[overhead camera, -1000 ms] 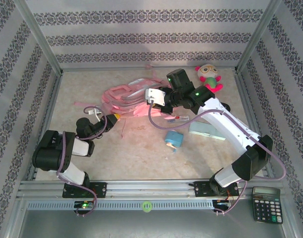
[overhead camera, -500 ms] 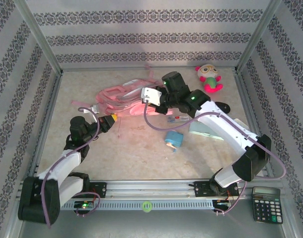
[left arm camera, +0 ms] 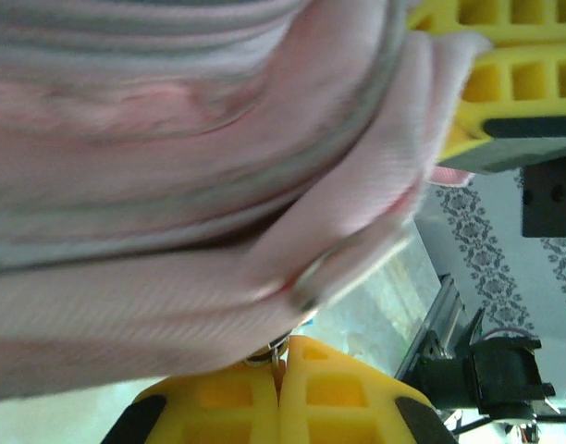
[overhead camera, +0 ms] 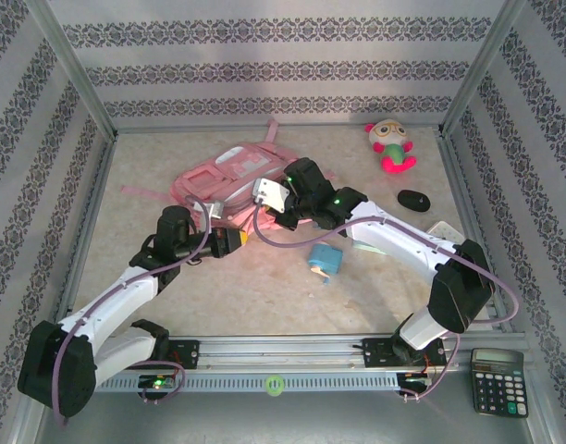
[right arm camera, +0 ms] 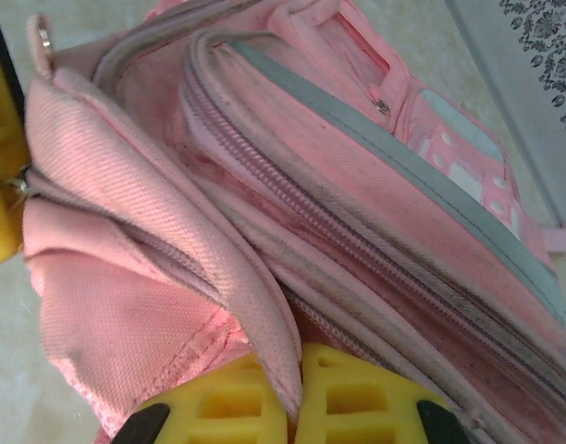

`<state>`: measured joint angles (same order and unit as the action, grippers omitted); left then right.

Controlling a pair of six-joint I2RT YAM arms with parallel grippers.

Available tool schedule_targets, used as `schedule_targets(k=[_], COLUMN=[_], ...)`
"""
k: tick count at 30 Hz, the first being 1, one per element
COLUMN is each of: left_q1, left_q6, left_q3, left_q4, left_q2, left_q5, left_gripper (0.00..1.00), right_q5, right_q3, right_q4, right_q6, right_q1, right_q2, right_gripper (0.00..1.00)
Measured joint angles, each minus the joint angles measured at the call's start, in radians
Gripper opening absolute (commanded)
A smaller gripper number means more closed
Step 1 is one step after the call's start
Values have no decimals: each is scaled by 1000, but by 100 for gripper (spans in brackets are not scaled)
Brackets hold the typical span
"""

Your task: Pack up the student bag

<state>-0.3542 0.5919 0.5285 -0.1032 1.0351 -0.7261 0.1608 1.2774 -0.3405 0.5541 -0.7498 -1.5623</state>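
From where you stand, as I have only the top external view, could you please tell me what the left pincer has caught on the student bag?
Observer: The left pincer is shut on a small metal zip pull of the student bag.
Operator: And the right pincer?
Observer: It is shut on a fold of pink fabric, not on metal.
Operator: Is the long zip open?
Observer: The long zip looks closed along the stretch the right wrist view shows.
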Motion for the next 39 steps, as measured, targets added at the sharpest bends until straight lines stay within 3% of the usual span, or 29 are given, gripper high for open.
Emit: schedule_targets(k=[6,10,17,21,24,32,35,39], left_q1=[-46,-66,-66,-66,-66,-66,-66,-70], left_q6=[-125,-288,-721,-985,-1147,-1374,-1406,-1414], left_q3=[86,160,217,243,270,272,258,248], left_q4=[162,283,455,558,603,568,476,409], left_q2=[-2,-74,-238,-195,-98,74,122,188], left_q5=[21,39,149,258,333,405,417,389], left_gripper=[36,48,66,79,82,81,61,21], right_q5=[80,212,337,383,412,444,453,451], right_q3=[-100,-155,-180,-177,-176,-174,-173,-171], right_q4=[77,84,-8,-83,-115,-145,-151,-150], right_q6=[26,107,375,488,534,580,588,584], right_q1=[25,80,146,153,153,155,161,165], right_q2=[37,76,113,115,122,144,144,144], right_gripper=[0,0,0,0,0,0,0,0])
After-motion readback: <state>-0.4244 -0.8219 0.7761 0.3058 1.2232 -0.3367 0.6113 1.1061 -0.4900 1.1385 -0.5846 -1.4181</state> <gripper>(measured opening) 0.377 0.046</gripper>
